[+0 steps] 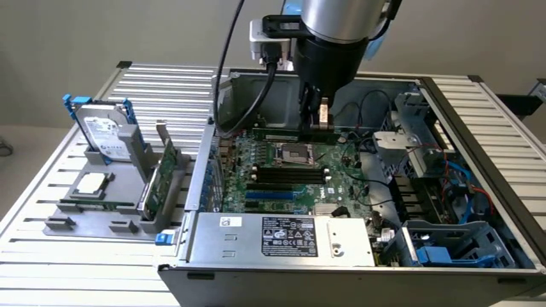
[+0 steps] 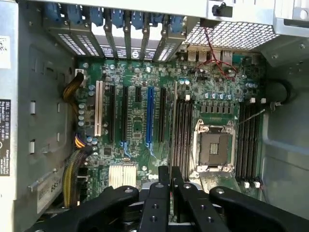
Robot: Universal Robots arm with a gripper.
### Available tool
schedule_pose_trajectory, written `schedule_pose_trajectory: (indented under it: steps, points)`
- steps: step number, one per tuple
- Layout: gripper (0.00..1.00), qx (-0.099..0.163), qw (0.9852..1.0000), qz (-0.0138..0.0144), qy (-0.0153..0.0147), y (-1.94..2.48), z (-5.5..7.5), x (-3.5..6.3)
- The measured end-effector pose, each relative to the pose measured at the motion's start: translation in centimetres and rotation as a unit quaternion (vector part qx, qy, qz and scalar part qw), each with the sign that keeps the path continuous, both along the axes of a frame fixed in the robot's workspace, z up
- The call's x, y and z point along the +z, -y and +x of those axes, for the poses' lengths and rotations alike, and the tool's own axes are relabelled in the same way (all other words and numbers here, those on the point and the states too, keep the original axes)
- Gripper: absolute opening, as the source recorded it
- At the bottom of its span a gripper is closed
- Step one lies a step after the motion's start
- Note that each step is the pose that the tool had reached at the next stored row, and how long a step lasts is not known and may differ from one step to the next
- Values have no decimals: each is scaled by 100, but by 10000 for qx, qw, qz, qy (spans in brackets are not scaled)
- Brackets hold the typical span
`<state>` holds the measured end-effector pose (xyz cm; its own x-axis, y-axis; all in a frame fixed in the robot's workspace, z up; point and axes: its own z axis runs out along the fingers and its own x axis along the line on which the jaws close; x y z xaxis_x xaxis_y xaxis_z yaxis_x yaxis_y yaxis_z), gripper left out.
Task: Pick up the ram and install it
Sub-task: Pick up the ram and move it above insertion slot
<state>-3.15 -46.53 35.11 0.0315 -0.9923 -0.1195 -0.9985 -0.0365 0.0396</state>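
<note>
Hand (image 1: 321,123): fingers drawn in narrow, clamped on the ram (image 1: 277,135) near one end. The stick runs level from the grip towards the exterior view's left.

Handling, as judged: light, thin and stiff, but brittle at the chips and contact edge. It is best pinched on its flat faces, contacts left free.

Position: well above the motherboard (image 1: 341,182), on the near side of the processor socket (image 1: 295,152). It touches no slot.
</note>
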Motion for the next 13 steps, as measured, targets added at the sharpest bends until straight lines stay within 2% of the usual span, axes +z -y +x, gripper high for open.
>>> schedule_pose_trajectory:
  steps: [2,8,13]
  points:
    - [14,-1,10000,0,0,-76,24,-26]
    - [14,0,10000,0,0,-346,57,-88]
    - [14,0,10000,0,1,-554,60,-128]
